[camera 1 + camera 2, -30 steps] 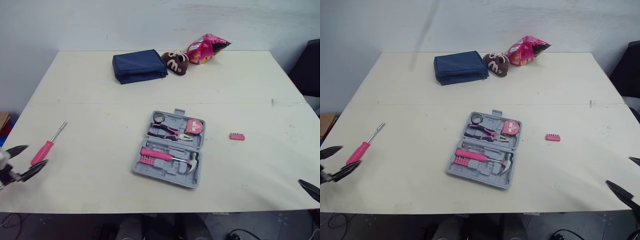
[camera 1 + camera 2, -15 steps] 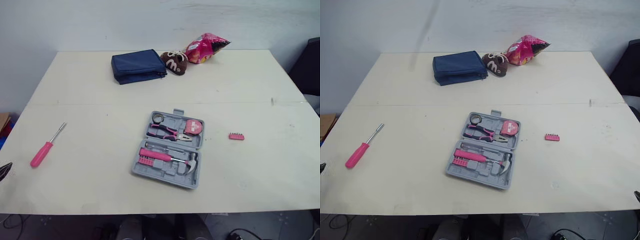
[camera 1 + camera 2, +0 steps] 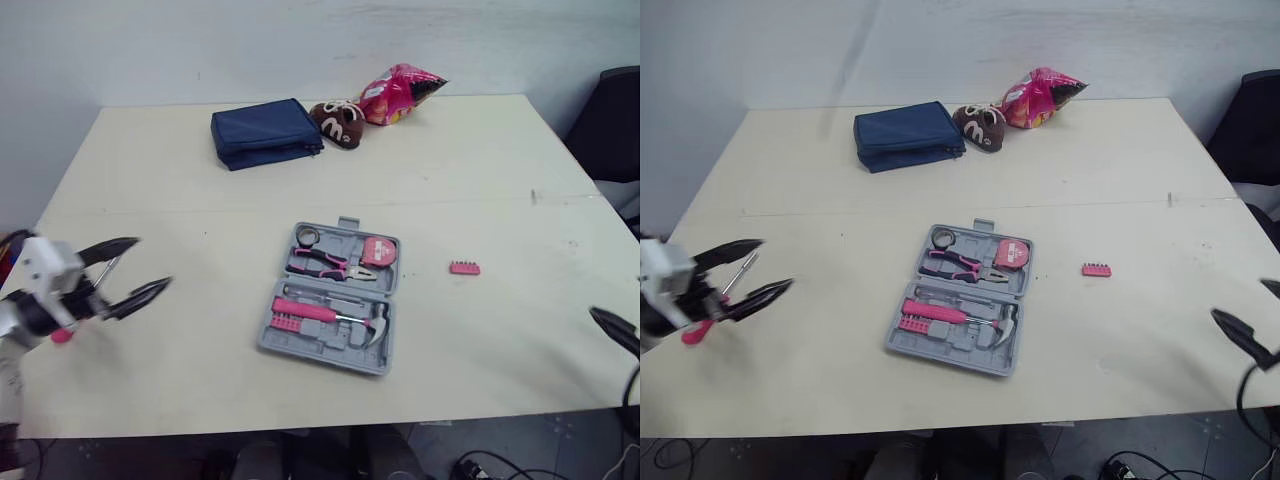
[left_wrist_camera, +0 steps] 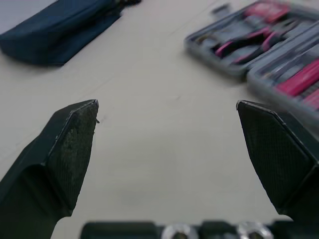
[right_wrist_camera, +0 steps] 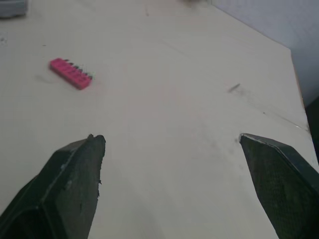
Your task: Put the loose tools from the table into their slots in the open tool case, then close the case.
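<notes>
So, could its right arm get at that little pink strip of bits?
Probably yes. The bit strip lies alone on the bare table, ahead of the right arm, whose jaws stand open; nothing sits between them.

Left gripper [image 3: 155, 261] at the frame's left edge, fingers spread wide; right gripper [image 3: 1238, 298] lower right, gaping too.

Before me: wide cream table [image 3: 470, 170], faint seam [image 3: 200, 211] running across it. Pale grey-white wall [image 3: 300, 40] right behind far edge. Black chair [image 3: 612, 125] at my right. Dark floor [image 3: 400, 458] with cables [image 3: 472, 466] below near edge.
</notes>
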